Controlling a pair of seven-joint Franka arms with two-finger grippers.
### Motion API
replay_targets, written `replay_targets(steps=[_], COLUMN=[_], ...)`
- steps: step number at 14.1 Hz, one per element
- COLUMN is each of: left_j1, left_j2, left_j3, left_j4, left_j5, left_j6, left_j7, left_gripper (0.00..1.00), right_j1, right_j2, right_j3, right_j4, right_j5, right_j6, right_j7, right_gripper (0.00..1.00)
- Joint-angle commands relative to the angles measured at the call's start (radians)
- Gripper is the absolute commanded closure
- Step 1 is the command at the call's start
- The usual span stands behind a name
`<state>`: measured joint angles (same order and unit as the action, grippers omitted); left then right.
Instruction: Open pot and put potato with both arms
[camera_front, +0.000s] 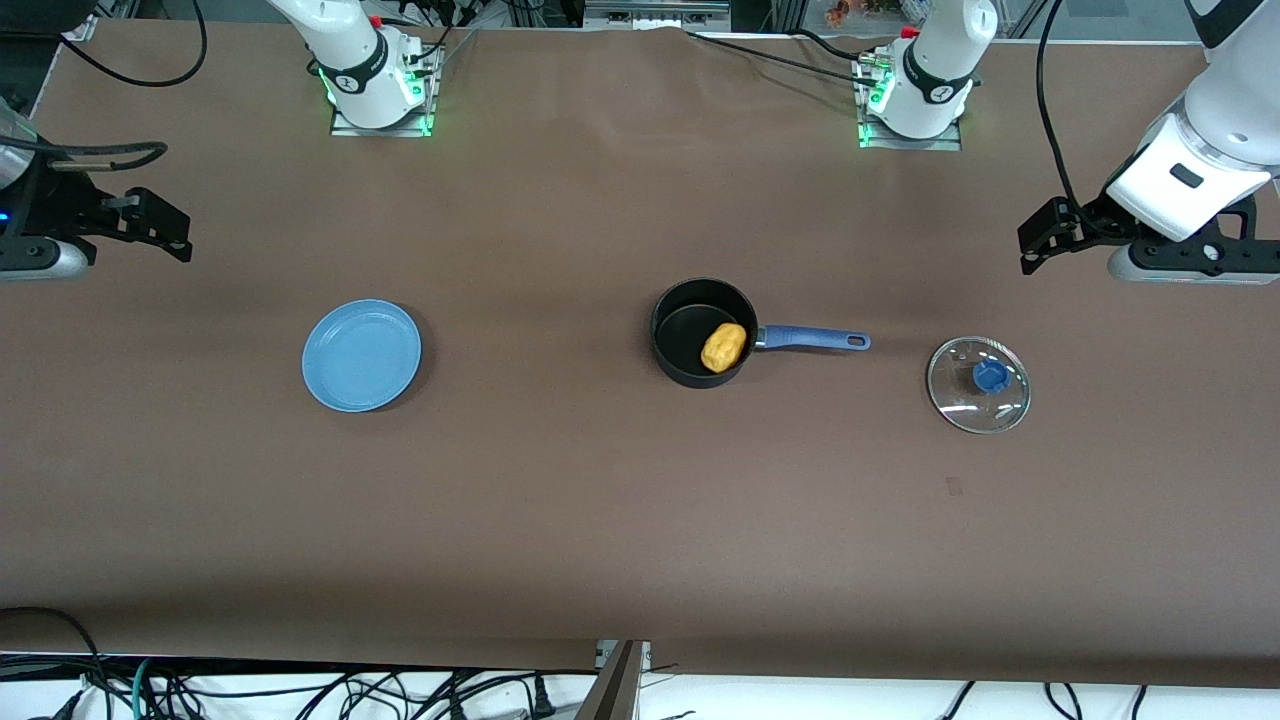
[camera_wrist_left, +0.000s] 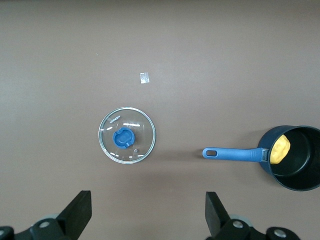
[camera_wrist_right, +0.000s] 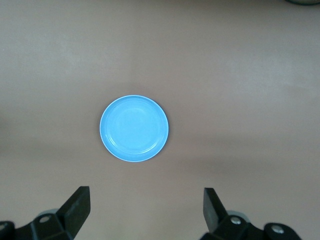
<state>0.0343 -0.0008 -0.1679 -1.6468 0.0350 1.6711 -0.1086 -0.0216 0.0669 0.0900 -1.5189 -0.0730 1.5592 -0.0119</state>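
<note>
Nearest the front camera, the glass lid (camera_front: 978, 385) is lying on the surface (camera_front: 640, 520) toward the left arm's end, and the plate (camera_front: 361, 355) toward the right arm's. Slightly farther, the potato (camera_front: 723, 347) is sitting inside the pot (camera_front: 690, 350), at three o'clock against the wall by the handle (camera_front: 810, 339); light, firm and lumpy, it probably suits a pinch across its short width. The left gripper (camera_wrist_left: 148, 215) and right gripper (camera_wrist_right: 145, 212) are waiting, fingers apart, over the table ends.
</note>
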Motion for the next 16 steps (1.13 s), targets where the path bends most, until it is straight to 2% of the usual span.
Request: replay_targets(steps=[1,16], left_j1=[0.010,0.010], left_j2=[0.022,0.024], left_j3=[-0.002,-0.001], left_j4=[0.027,0.048], left_j5=[-0.004,-0.003], left_j6=[-0.016,-0.011], left_j7=[0.027,0.029], left_gripper=[0.00,0.00], right_j1=[-0.020,-0.021], right_j2=[-0.009,0.005], right_j3=[0.013,0.010], right_j4=[-0.012,-0.011], right_j5=[-0.002,-0.001], right_j6=[0.008,0.015], right_j7=[-0.022,-0.020], right_gripper=[0.00,0.00])
